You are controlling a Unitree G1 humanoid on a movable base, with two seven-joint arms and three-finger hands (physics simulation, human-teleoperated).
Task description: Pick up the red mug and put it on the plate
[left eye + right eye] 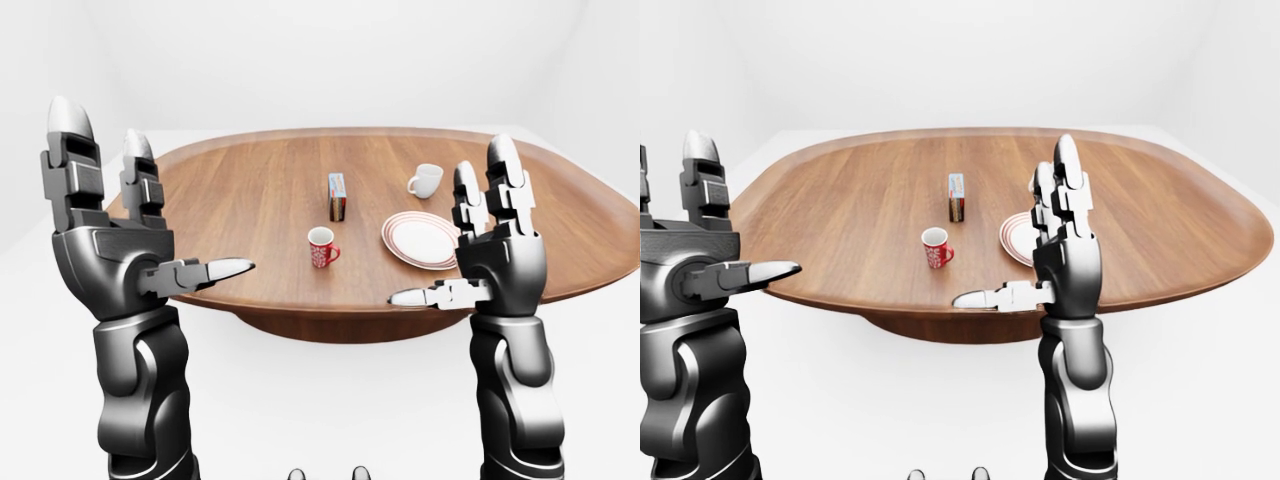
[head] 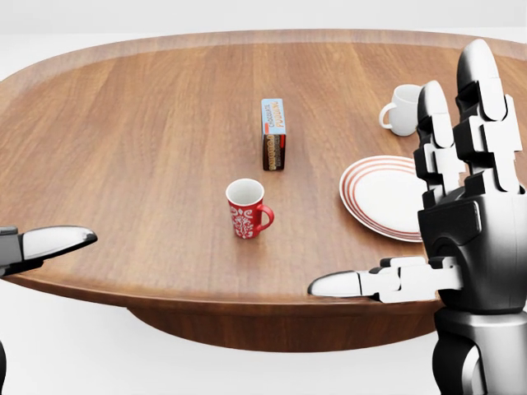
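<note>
Near the middle of the wooden table (image 2: 123, 123), toward its lower edge in the head view: red mug (image 2: 247, 208), upright, handle turned to the view's right, mouth open and seemingly empty. Just beyond it, toward the top of that view, a small printed box (image 2: 273, 133) on end. To the right, well apart from the mug, striped plate (image 1: 420, 239), bare, nothing on it. Farther up and right, white mug (image 1: 427, 180), upright, inside not visible.

Left hand (image 1: 115, 235) raised off the table's left edge, fingers spread, thumb pointing inward, gripping nothing. Right hand (image 1: 495, 250) likewise raised and spread wide, empty, hanging between the camera and the plate's right part in the head view.

Likely hazards, judged from this layout: knocking the box over on the reach, given how close it stands to the mug; tipping the mug by striking its rim or handle with a spread finger; closing blind, since the right hand already hides part of the plate.
</note>
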